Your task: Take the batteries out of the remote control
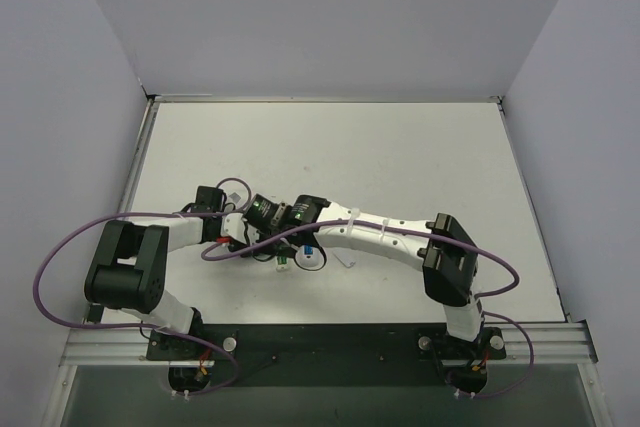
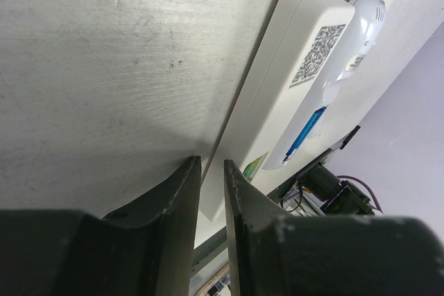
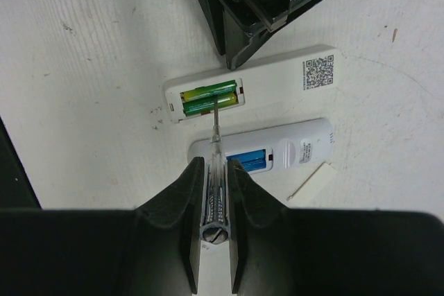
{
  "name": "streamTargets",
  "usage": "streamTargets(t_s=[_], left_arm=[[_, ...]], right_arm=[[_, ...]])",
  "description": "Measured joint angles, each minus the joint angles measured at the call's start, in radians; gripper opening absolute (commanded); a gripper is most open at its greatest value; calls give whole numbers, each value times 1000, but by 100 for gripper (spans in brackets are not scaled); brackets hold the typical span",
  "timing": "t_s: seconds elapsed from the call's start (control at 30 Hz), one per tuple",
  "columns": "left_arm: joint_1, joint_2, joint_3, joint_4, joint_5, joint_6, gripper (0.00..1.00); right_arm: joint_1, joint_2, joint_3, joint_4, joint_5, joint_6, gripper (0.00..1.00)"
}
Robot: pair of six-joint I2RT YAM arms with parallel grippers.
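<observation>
**Batteries (image 3: 208, 98) in both remotes**

Green pair (image 3: 207, 105) in the rectangular remote (image 3: 284, 77), blue pair (image 3: 248, 159) in the rounded remote (image 3: 302, 145) (just beside). We see the right gripper (image 3: 214, 168) pinching a screwdriver (image 3: 214, 206), tip at the green cells; whether the left gripper (image 2: 212, 166) grips, we cannot tell

I see a flat white plastic remote (image 3: 277, 81) with a black QR square (image 3: 318, 73) and two yellow-green cylindrical cells (image 3: 208, 98); a rounded white plastic remote (image 3: 300, 145) shows two blue cylindrical cells (image 3: 248, 159). The slim clear-handled screwdriver (image 3: 216, 164) has a silvery shaft. My scuffed tabletop (image 3: 90, 67) is pale grey.
</observation>
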Motion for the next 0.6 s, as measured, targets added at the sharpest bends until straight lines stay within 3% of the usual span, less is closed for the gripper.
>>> streamTargets(t_s=[0.47,0.6], left_arm=[[2,-5,-23,41,13,-18,31],[3,-13,-35,59,13,-31,35]], right_arm=[[14,11,1,28,3,-53,0],[4,10,-6,56,-26,-59,0]])
